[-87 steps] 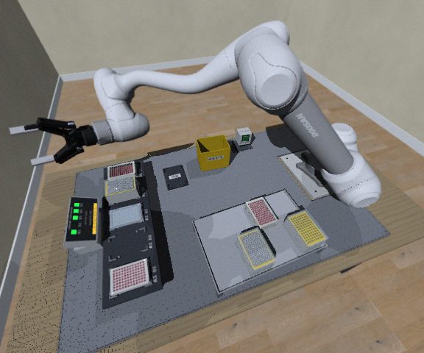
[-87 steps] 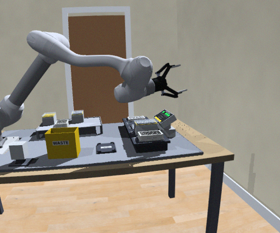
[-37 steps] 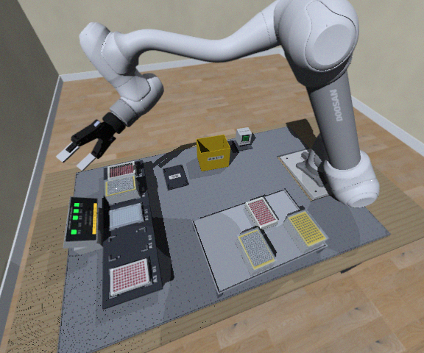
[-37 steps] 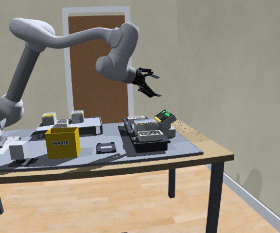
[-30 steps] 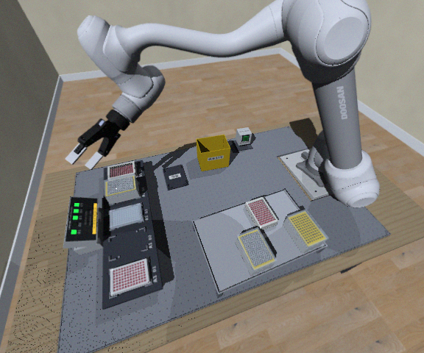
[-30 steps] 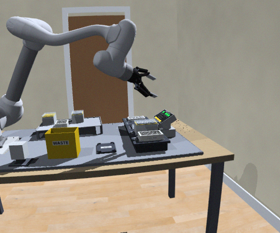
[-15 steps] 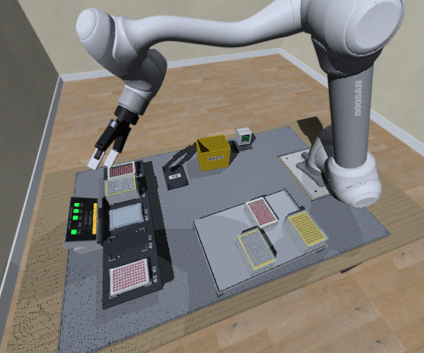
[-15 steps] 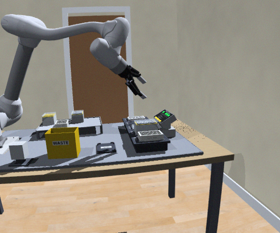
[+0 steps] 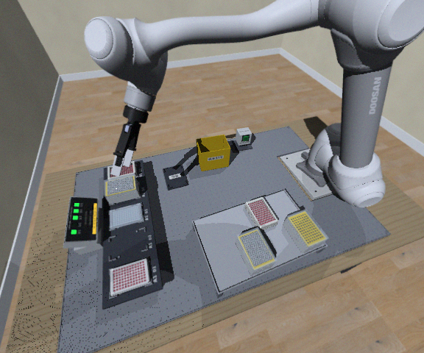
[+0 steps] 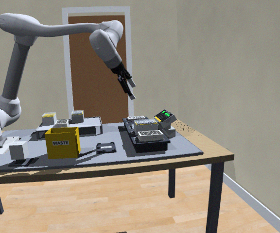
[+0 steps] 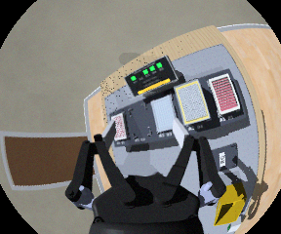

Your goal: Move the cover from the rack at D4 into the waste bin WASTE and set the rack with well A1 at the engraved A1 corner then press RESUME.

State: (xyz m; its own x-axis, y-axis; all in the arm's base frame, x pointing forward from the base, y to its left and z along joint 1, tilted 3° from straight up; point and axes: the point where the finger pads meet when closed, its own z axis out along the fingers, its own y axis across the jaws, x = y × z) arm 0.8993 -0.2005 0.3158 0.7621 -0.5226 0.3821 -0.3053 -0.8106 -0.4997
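The claw [image 10: 131, 89] hangs in the air with its two pale-tipped fingers [image 9: 127, 155] spread apart and nothing between them, tilted downward above the far end of the dark deck strip [image 9: 154, 243]. In the exterior view it is well above the labware, with free air under it.

Below it in the top view lies a red-dotted plate [image 9: 126, 168] at the end of the strip. Next along stands the tip rack [image 9: 120, 186], a tall pale block with a yellow-edged top; the cover [image 10: 145, 122] is on top of it, a speckled grey sheet. After that comes a flat, pale blue-grey rectangular piece [image 9: 126, 215], then an unfilled position with small brackets, then another red-dotted plate [image 9: 129, 276] in a white frame.

Just beside the strip, on the side away from the arm, sits a slanted grey panel [image 9: 84, 222] with green lights and a lit yellow strip.

On the grey base plate [image 9: 212, 182] that covers much of the wooden tabletop [image 10: 210, 147], a small black square nest [image 9: 174, 177] lies near the open yellow box marked WASTE [image 10: 62, 145]. A white box with a green key [image 9: 244, 137] stands just beyond the bin. Nearer the arm's pedestal, a raised light-grey platform [image 9: 219, 246] carries three more rectangular items, one red, one yellow-topped and one grey with a yellow border.
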